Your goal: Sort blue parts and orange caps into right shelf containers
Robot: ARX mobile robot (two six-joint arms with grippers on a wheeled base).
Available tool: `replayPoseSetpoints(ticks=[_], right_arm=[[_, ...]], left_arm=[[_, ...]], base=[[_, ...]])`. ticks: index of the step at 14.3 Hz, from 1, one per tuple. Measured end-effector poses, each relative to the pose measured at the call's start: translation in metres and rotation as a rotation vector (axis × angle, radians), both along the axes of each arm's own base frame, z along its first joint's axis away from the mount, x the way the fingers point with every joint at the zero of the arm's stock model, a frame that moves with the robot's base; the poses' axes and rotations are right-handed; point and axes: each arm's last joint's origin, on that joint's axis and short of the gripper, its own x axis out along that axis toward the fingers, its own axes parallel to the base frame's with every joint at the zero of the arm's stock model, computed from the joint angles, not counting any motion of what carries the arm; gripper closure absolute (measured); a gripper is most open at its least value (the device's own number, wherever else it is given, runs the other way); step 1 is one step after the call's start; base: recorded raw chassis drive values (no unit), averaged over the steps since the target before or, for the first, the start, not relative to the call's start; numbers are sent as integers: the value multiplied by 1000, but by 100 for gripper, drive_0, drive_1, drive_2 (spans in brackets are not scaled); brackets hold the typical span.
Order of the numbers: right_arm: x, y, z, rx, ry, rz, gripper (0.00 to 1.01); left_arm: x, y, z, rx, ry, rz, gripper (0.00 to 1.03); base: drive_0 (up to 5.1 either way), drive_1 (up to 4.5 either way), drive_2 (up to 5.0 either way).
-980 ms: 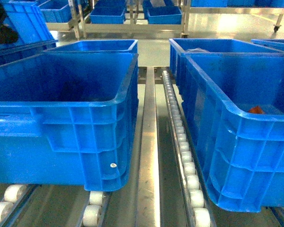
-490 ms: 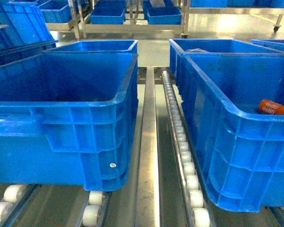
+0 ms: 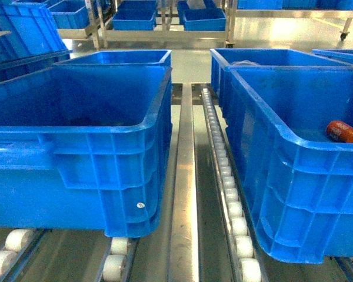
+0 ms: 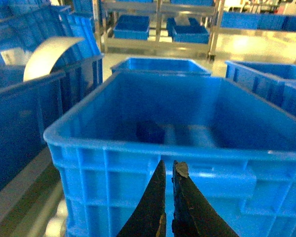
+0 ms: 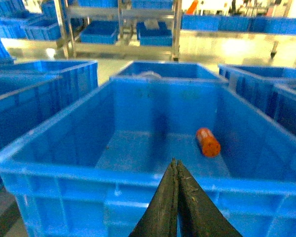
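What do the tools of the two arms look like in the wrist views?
Each shows two dark, nearly black fingers tapering to thin tips. The left tool has worn, scuffed finger edges with a pale chipped tip. The right tool looks smoother and uniformly dark. No cables or markings are visible.

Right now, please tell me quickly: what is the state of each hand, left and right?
Left hand: closed, or nearly so, holding nothing, in front of a blue crate.
Right hand: closed, holding nothing; an orange cylinder lies in the crate beyond.
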Motion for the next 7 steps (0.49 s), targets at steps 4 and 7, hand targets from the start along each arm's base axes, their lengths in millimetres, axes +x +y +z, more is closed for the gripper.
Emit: replayPoseSetpoints(ticks=[4, 7], right_arm=[[-15, 0, -3, 0, 21, 0, 99], [-24, 0, 0, 0, 11, 0, 99]], left_arm=[[-16, 0, 1, 0, -2, 0, 101], [-24, 0, 3, 0, -12, 0, 101]], base=[[0, 0, 0], [0, 0, 0]])
